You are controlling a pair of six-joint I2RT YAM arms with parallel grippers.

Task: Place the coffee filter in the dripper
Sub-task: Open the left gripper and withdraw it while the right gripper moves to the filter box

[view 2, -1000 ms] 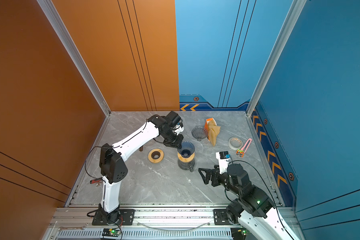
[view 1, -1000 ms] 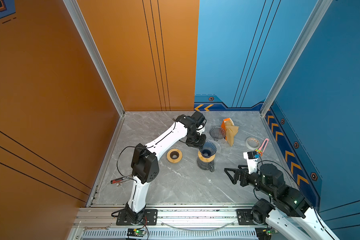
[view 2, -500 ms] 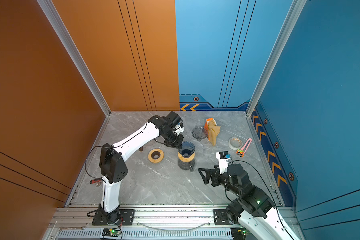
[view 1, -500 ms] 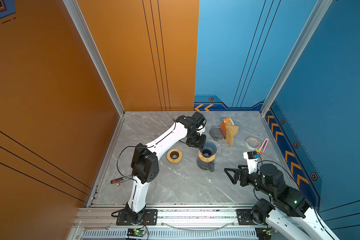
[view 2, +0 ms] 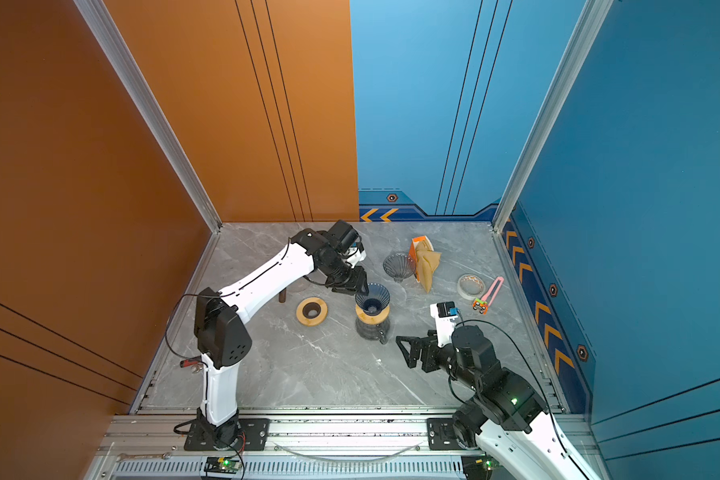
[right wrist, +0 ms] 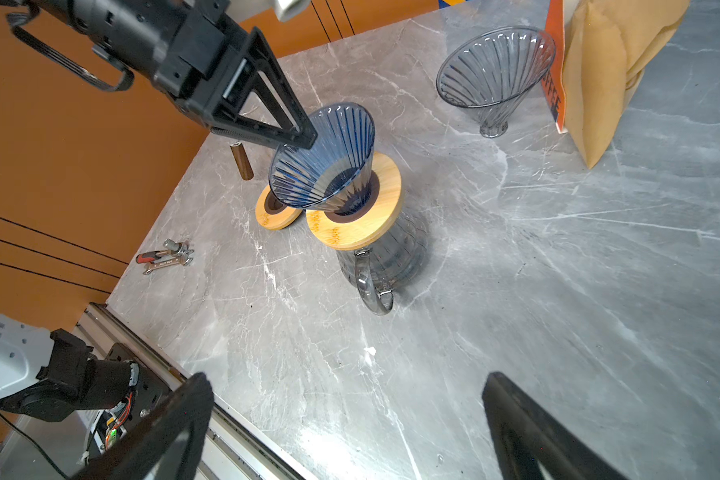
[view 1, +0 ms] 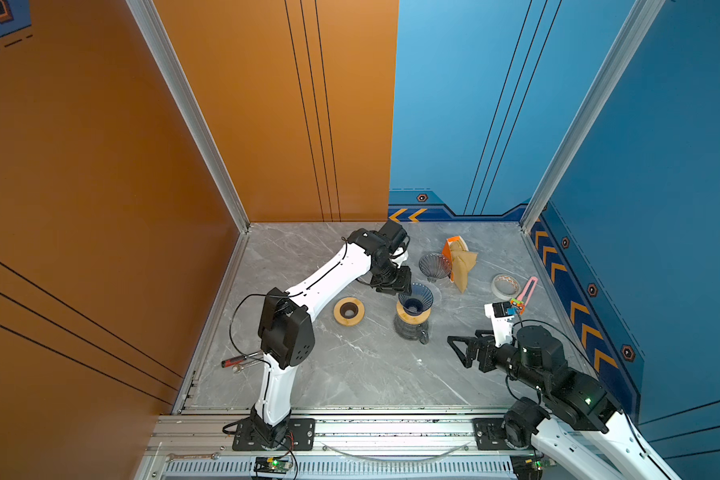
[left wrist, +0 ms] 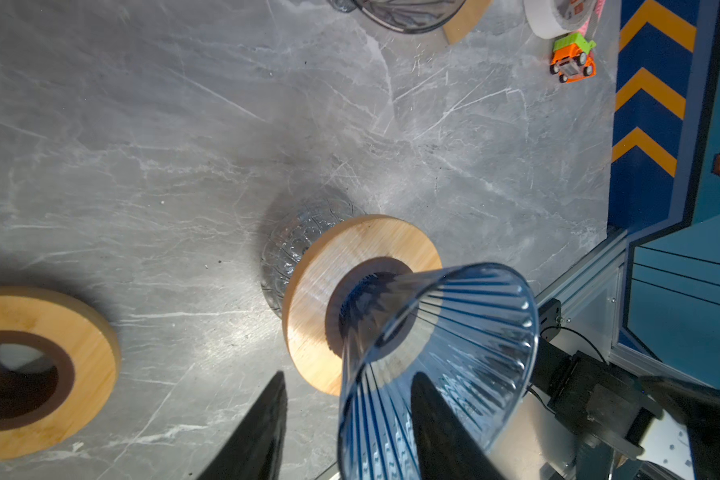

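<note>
The blue ribbed glass dripper (view 1: 415,296) (right wrist: 325,162) sits upright in a wooden collar (right wrist: 375,216) on a glass carafe (view 1: 410,329) mid-table. My left gripper (view 1: 395,285) (left wrist: 350,376) stands open astride the dripper's rim, one finger inside the cone and the other outside, clear of the wall. The brown paper coffee filter (view 1: 463,262) (view 2: 427,264) (right wrist: 599,83) sticks out of an orange pack at the back right, with nothing holding it. My right gripper (view 1: 456,352) (right wrist: 346,378) hovers wide open and empty over bare table, right of the carafe.
A second grey dripper (view 1: 434,266) lies beside the filter pack. A spare wooden ring (view 1: 348,311) lies left of the carafe, with a brown cylinder (view 2: 282,296) behind it. Tape roll (view 1: 505,286) and toy car (view 1: 516,302) sit near the right wall, hand tools (view 1: 238,361) by the left edge.
My left gripper's jaws have opened off the dripper's rim. Neither arm has otherwise moved, and the right gripper stays wide open.
</note>
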